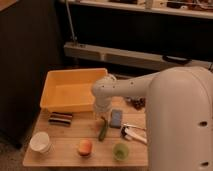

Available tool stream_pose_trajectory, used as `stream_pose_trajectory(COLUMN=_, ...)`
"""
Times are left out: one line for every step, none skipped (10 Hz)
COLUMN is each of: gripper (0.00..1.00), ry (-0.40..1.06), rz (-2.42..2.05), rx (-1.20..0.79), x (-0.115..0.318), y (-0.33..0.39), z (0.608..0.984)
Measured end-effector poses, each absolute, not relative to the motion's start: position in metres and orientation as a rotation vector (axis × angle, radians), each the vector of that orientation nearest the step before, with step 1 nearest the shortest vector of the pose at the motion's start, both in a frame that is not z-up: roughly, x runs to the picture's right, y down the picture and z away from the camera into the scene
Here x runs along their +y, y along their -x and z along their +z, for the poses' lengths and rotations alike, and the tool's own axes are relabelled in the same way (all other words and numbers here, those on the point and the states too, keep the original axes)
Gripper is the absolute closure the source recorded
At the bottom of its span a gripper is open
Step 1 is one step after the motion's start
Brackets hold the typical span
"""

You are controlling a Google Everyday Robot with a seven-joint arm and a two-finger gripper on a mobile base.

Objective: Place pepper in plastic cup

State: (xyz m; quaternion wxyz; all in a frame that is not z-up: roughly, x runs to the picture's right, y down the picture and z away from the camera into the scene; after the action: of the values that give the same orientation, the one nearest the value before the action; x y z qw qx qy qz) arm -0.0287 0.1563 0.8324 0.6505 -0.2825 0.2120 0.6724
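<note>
A pale wooden table (62, 149) is noted in a dim room. The gripper (102, 120) is seen at the slim green pepper (102, 132), hold undetermined; the translucent plastic cup (120, 151) stands near.

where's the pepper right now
In the camera view the pepper is near the middle of the table, just below the gripper, with the orange fruit to its lower left and the plastic cup to its lower right.
</note>
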Motion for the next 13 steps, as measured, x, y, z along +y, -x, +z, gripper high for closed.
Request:
stream_pose_trajectory(gripper=0.50, ry=0.628, rz=1.525, rx=0.490, x=0.157, y=0.024, z=0.834)
stream_pose_trajectory(gripper=0.50, ry=0.604, rz=1.519, rx=0.504, x=0.158, y=0.020, z=0.836)
stream_pose_trajectory(gripper=0.50, ry=0.578, rz=1.514, rx=0.514, x=0.157, y=0.018, z=0.837)
stream_pose_trajectory(gripper=0.50, ry=0.563, rz=1.517, rx=0.516, x=0.156, y=0.014, z=0.836)
stream_pose_trajectory(gripper=0.50, ry=0.550, rz=1.525, rx=0.516, x=0.152, y=0.006, z=0.836)
stream_pose_trajectory(gripper=0.50, ry=0.544, rz=1.533, rx=0.522, x=0.152, y=-0.001, z=0.838)
stream_pose_trajectory(gripper=0.50, ry=0.548, rz=1.529, rx=0.529, x=0.157, y=-0.003, z=0.841)
stream_pose_trajectory(gripper=0.50, ry=0.553, rz=1.524, rx=0.529, x=0.160, y=-0.002, z=0.845)
stream_pose_trajectory(gripper=0.50, ry=0.565, rz=1.521, rx=0.527, x=0.163, y=-0.001, z=0.850)
stream_pose_trajectory(gripper=0.50, ry=0.574, rz=1.525, rx=0.524, x=0.164, y=-0.002, z=0.852)
stream_pose_trajectory(gripper=0.50, ry=0.580, rz=1.532, rx=0.515, x=0.164, y=-0.003, z=0.853)
stream_pose_trajectory(gripper=0.50, ry=0.580, rz=1.527, rx=0.516, x=0.164, y=-0.001, z=0.852)
stream_pose_trajectory(gripper=0.50, ry=0.579, rz=1.527, rx=0.519, x=0.164, y=-0.002, z=0.852)
